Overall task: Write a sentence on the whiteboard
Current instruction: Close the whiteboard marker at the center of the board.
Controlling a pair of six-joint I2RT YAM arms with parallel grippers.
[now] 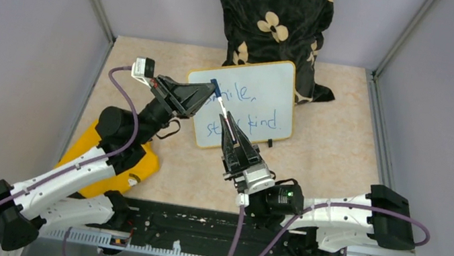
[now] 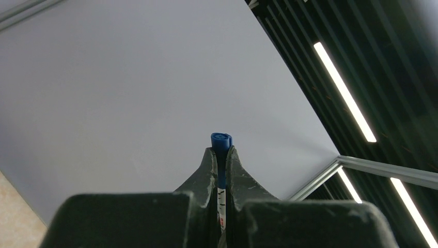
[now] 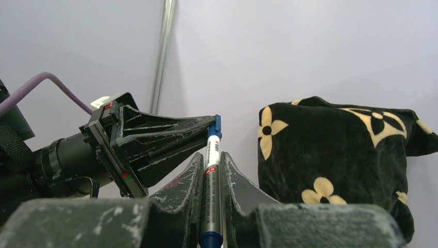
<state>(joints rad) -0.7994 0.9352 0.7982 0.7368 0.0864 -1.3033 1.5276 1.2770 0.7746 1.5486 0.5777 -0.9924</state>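
On the tan table [image 1: 335, 158] a black flowered cushion [image 1: 269, 12] stands at the far wall; the whiteboard [image 1: 271, 87] sits just in front of it at the far middle, its far corner against the cushion; a yellow cloth [image 1: 140, 169] lies under the left arm, well apart from the board; on the board the sentence [image 1: 257, 123] reads in blue, in two lines, "smile, stay kind", partly hidden by the arms, so the writing looks done. Both tools meet above the board's near-left part: the right gripper [image 1: 225, 120] is closed on the body of the marker [image 1: 221, 103], and the left gripper [image 1: 209, 89] is pinched on its other end, where the blue cap [image 2: 221, 139] shows between the fingers; the marker is off the board. What seems left, as a judgement, is seating the cap or handing the marker over, then setting it down.
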